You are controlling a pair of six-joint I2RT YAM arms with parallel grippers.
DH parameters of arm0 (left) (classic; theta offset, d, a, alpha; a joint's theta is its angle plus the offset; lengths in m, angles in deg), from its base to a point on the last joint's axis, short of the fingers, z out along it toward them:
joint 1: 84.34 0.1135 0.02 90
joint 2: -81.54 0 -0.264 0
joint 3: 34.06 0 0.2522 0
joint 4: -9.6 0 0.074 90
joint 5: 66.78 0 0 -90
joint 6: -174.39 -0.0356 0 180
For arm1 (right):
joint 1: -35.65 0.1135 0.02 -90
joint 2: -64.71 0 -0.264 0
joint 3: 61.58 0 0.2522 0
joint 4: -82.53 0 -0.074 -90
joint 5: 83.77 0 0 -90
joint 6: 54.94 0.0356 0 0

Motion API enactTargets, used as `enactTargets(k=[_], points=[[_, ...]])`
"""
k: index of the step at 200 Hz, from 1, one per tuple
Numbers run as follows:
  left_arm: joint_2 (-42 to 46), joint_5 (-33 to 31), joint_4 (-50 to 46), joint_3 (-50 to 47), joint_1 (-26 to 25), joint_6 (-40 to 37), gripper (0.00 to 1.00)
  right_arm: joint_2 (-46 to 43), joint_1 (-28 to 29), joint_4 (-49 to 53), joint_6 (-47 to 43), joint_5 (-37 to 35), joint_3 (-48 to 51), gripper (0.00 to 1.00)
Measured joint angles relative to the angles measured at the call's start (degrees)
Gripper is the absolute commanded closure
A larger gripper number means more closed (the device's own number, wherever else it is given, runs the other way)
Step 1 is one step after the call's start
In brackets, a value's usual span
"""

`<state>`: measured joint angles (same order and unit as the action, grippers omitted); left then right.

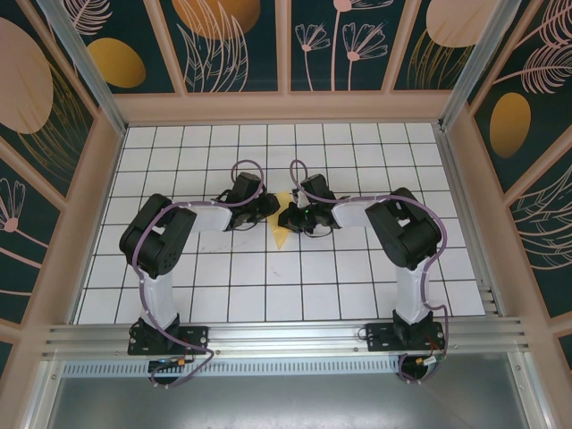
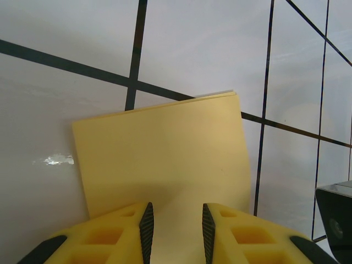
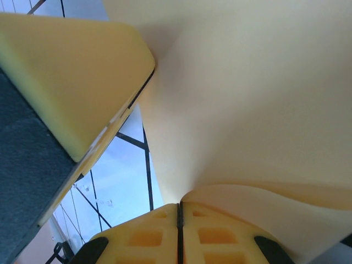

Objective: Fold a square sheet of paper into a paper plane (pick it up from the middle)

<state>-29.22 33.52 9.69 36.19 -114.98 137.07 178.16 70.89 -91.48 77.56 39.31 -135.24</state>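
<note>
We see a white gridded table where both arms reach inward and meet at its middle. The yellow sheet of paper lies flat ahead of the left gripper and runs back between its fingers, which stand apart. The right gripper has its fingers pressed together on the paper's edge, and the sheet curls up above them.
</note>
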Motion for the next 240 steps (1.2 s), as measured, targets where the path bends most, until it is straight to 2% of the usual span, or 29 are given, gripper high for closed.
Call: enactTargets(k=[163, 188, 215, 240], points=[[0.0, 0.0, 0.0, 0.0, 0.0, 0.0, 0.69, 1.0, 0.0, -1.5, 1.5, 0.0, 0.0, 0.90], [0.0, 0.0, 0.0, 0.0, 0.0, 0.0, 0.68, 1.0, 0.0, -1.6, 1.4, 0.0, 0.0, 0.86], [0.3, -0.1, -0.1, 0.0, 0.0, 0.3, 0.65, 1.0, 0.0, -2.3, 1.2, 0.9, 0.0, 0.76], [3.1, -0.2, -0.2, -1.6, 0.7, 1.3, 0.63, 1.0, 0.0, -2.8, 1.3, 1.7, -0.1, 0.70]])
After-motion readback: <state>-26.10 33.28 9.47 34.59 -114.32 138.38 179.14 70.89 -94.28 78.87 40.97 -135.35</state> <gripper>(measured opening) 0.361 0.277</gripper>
